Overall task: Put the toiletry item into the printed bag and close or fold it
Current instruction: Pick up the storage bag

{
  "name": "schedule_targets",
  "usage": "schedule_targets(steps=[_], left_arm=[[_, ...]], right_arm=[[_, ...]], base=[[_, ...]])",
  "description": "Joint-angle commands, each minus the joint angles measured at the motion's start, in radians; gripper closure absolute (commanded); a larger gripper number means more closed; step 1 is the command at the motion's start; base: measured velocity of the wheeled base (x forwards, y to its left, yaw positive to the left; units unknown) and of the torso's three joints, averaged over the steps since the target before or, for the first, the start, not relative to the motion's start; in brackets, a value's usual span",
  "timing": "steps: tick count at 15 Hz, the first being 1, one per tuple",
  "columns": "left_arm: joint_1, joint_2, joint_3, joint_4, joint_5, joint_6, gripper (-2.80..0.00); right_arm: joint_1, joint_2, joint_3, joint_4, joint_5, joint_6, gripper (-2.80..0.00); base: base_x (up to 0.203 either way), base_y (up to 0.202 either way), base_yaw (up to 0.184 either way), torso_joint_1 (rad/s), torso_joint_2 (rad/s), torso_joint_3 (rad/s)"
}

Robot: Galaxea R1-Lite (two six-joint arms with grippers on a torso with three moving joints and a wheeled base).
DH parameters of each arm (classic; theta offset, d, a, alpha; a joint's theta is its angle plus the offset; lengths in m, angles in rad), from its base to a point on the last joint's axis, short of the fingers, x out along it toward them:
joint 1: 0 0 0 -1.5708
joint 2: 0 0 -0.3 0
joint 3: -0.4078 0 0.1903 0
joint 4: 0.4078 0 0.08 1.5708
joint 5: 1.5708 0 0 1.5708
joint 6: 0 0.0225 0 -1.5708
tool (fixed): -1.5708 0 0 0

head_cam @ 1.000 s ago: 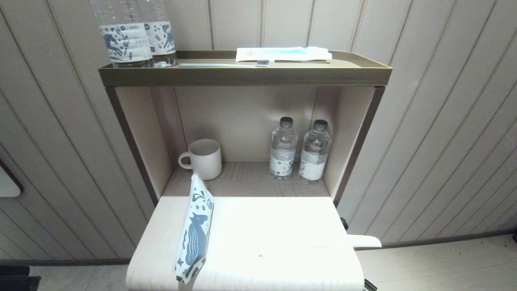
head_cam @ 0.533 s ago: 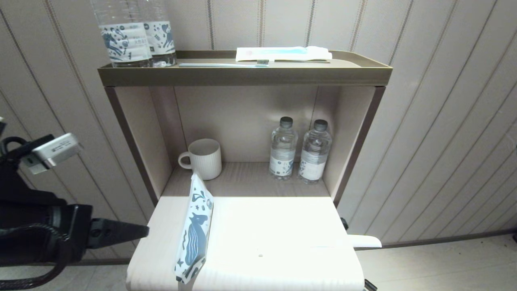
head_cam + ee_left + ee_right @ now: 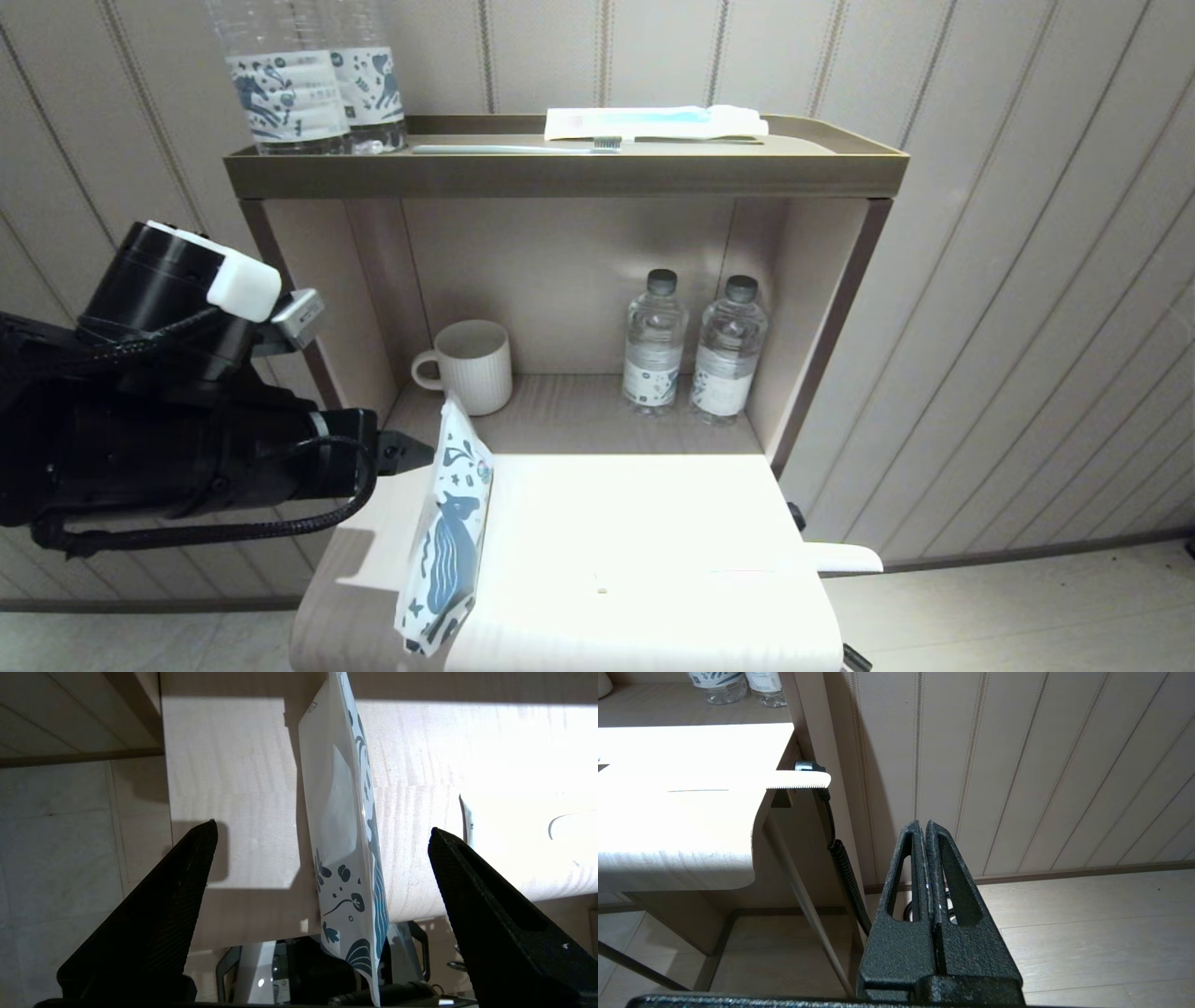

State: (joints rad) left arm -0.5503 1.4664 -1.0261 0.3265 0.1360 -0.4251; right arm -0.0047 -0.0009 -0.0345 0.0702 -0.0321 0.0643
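The printed bag (image 3: 448, 532), a white pouch with a dark blue horse, stands on its edge at the left of the pale table (image 3: 653, 523). My left gripper (image 3: 403, 455) reaches in slanting down from the left, its tip just short of the bag's upper end. In the left wrist view the left gripper (image 3: 322, 830) is open wide, with the printed bag (image 3: 343, 826) in line between the fingers and touching neither. The toiletry item (image 3: 840, 557), a flat white stick, overhangs the table's right edge. My right gripper (image 3: 924, 823) hangs shut and empty, low beside the table, below the toiletry item (image 3: 798, 780).
A white mug (image 3: 471, 366) and two small water bottles (image 3: 689, 350) stand in the cubby behind the table. The top shelf (image 3: 560, 173) carries two large bottles (image 3: 308, 84), a toothbrush (image 3: 523, 148) and a white packet (image 3: 653, 122). A coiled cable (image 3: 845, 872) hangs beside the table leg.
My left arm has come into view from the left and swung down and rightward until its tip is next to the bag. The bag and the stick have stayed put.
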Motion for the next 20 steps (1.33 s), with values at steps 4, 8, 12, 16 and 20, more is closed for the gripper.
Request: schedule_targets(steps=[4, 8, 12, 16, 20], left_arm=[[-0.082, 0.076, 0.086, -0.134, 0.034, -0.046, -2.8], [-0.111, 0.118, 0.113, -0.194, 0.059, -0.105, -2.8], [-0.112, 0.113, 0.183, -0.237, 0.105, -0.145, -2.8], [-0.125, 0.123, 0.207, -0.282, 0.102, -0.201, -2.8], [-0.184, 0.141, 0.207, -0.293, 0.103, -0.281, -2.8]], right_arm=[[0.0, 0.001, 0.001, 0.0, 0.0, 0.0, 0.0], [0.0, 0.001, 0.001, 0.0, 0.0, 0.0, 0.0], [0.0, 0.001, 0.001, 0.0, 0.0, -0.001, 0.0], [0.0, 0.001, 0.001, 0.001, 0.0, 0.0, 0.0], [0.0, 0.001, 0.001, 0.0, 0.0, 0.0, 0.0]], base=[[0.0, 0.0, 0.0, 0.0, 0.0, 0.0], [0.0, 0.0, 0.0, 0.0, 0.0, 0.0], [0.0, 0.0, 0.0, 0.0, 0.0, 0.0], [0.0, 0.0, 0.0, 0.0, 0.0, 0.0], [0.0, 0.0, 0.0, 0.0, 0.0, 0.0]])
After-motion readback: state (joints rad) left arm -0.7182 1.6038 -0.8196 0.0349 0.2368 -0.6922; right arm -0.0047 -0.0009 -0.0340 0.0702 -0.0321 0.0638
